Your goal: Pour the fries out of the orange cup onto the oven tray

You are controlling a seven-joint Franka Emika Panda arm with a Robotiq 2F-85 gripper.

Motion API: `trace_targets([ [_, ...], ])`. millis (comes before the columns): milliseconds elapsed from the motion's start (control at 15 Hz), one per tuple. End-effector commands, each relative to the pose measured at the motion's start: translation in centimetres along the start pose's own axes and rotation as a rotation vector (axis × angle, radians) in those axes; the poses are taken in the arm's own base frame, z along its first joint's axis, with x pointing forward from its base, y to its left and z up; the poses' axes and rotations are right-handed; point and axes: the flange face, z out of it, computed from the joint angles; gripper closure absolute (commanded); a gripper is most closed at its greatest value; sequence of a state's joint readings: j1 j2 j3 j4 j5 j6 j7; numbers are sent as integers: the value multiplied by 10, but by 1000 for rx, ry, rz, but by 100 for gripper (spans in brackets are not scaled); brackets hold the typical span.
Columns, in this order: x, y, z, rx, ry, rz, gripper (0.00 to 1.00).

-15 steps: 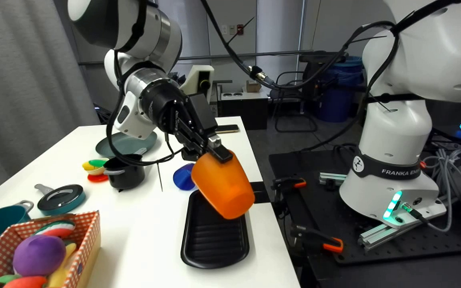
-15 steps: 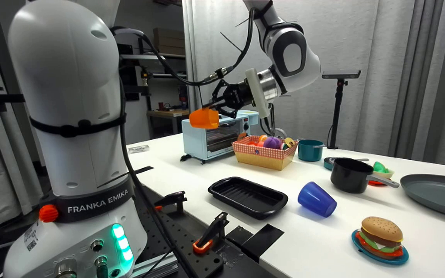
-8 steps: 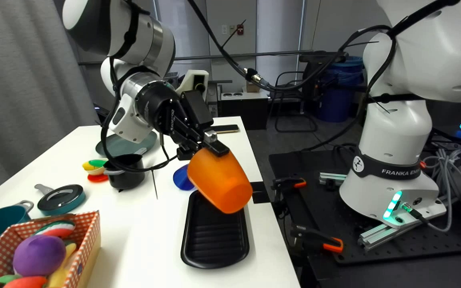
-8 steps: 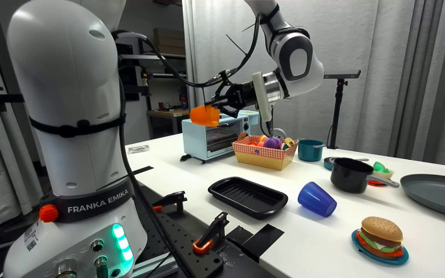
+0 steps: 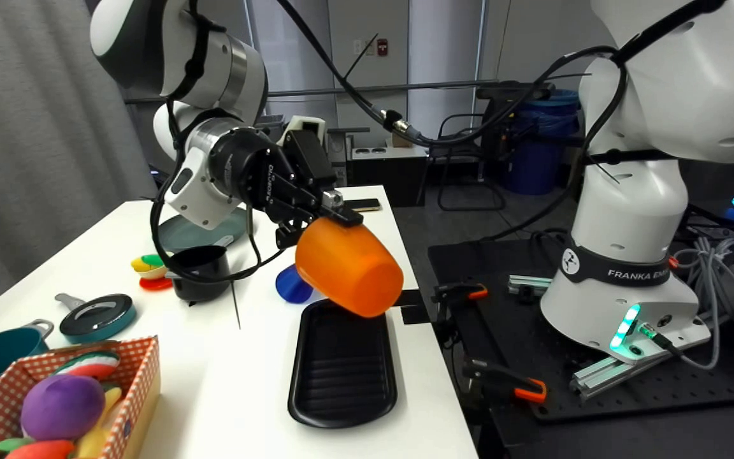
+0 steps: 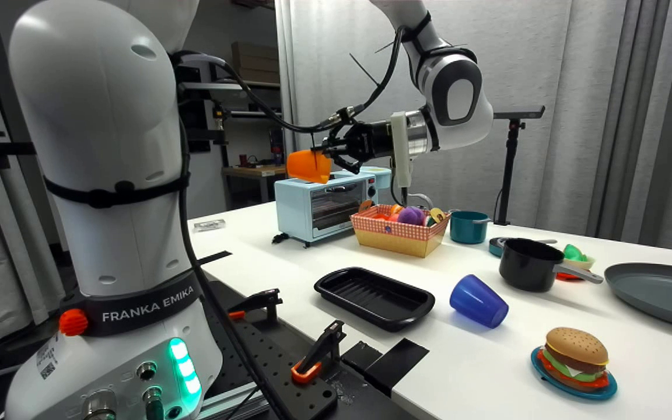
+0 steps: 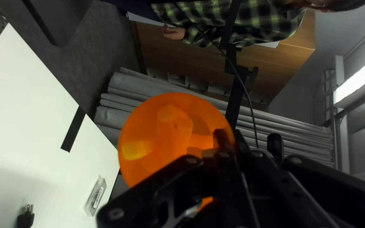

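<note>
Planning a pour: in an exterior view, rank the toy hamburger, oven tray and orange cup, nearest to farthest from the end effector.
1. Orange cup: held by the end effector.
2. Oven tray: lower, on the table.
3. Toy hamburger: lower right of view.

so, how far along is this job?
Done: the orange cup is gripped and off the table. In hand: the fingers hold it tilted, with what look like fries inside in the wrist view. Left: the pour itself; no fries show on the oven tray in either exterior view.
</note>
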State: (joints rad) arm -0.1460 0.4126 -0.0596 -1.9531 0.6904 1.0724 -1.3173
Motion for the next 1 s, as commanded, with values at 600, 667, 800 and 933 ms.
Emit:
trace_targets([
  [600, -2, 1, -17, 148, 6, -190, 99],
  [667, -3, 1, -18, 153, 7, -198, 99],
  [800, -3, 0, -19, 159, 8, -212, 99],
  [933, -4, 1, -20, 164, 8, -220, 99],
])
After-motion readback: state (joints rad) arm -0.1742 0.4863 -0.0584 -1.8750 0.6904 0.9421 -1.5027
